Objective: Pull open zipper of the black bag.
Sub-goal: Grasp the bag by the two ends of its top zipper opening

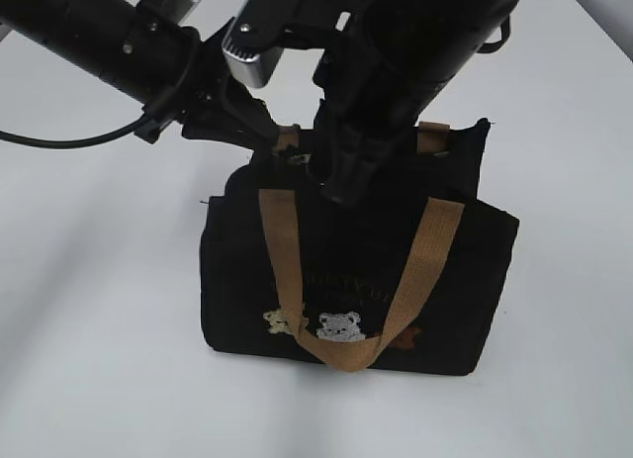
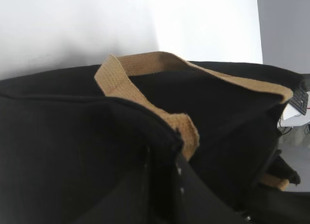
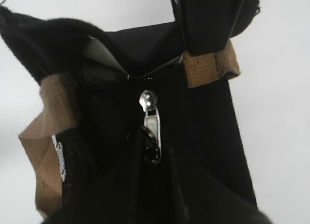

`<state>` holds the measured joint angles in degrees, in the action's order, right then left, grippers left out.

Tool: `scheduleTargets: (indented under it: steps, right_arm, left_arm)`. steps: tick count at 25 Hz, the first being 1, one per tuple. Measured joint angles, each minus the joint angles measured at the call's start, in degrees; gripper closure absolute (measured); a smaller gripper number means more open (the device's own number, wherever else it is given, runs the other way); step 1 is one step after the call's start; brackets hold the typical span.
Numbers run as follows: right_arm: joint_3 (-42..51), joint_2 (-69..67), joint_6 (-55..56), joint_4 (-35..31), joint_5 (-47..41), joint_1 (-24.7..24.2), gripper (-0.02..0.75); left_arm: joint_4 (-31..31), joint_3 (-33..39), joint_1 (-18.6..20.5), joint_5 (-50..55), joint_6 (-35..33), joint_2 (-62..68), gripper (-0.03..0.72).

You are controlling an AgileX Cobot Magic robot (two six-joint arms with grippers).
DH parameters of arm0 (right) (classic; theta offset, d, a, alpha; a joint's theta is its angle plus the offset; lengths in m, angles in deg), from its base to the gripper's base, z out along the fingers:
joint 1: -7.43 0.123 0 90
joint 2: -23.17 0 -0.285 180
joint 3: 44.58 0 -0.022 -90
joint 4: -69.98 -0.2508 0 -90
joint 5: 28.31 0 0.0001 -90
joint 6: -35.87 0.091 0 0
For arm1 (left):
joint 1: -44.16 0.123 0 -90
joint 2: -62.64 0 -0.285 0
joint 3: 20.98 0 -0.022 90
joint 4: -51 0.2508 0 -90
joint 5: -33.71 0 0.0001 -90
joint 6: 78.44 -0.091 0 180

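bag: black bag (image 2: 72,151) fills the view — pressed close under the claw
handle: tan webbing handle (image 2: 145,81) arches just ahead

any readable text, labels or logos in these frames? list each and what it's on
Nothing reads clearly.
Black bag, front panel: a line or two of faint tone-on-tone lettering above the bear patches, too dim and blurred to quote.
Bag edge in the right wrist view: small white tag with marks, too small to read.
Zipper pull: no visible marking.
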<state>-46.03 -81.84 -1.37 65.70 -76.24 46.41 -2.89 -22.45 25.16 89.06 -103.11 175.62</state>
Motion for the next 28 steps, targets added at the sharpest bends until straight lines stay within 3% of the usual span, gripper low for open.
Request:
scheduleTargets:
  steps: [9,21,28]
  right_arm:
    - [0.0,3.9,5.7,4.3,-6.2,-1.9,0.668]
    - [0.1,6.7,11.3,4.7,-19.1,-17.0,0.668]
    - [0.1,6.7,11.8,-1.3,-20.5,-22.2,0.668]
  left_arm:
    - [-0.8,-0.1,0.0,0.3,0.0,0.0,0.655]
    - [-0.3,-0.1,0.0,0.7,0.0,0.0,0.658]
    - [-0.2,-0.1,0.0,0.7,0.0,0.0,0.658]
